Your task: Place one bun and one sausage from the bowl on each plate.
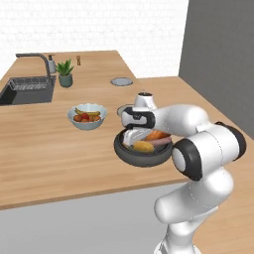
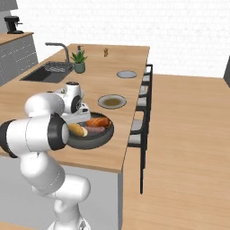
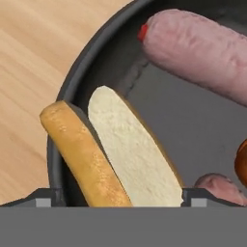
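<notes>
Your pincer (image 3: pixel 116 195) hangs low in the dark bowl (image 3: pixel 87 58), jaws spread wide either side of the golden bun (image 3: pixel 111 154), holding nothing. You'll see the sausage (image 3: pixel 202 48) just beyond; both plates (image 2: pixel 112 101) wait bare on the worktop (image 1: pixel 44 158).

No writing, label, brand, number or sign can be read anywhere in these pictures.
</notes>
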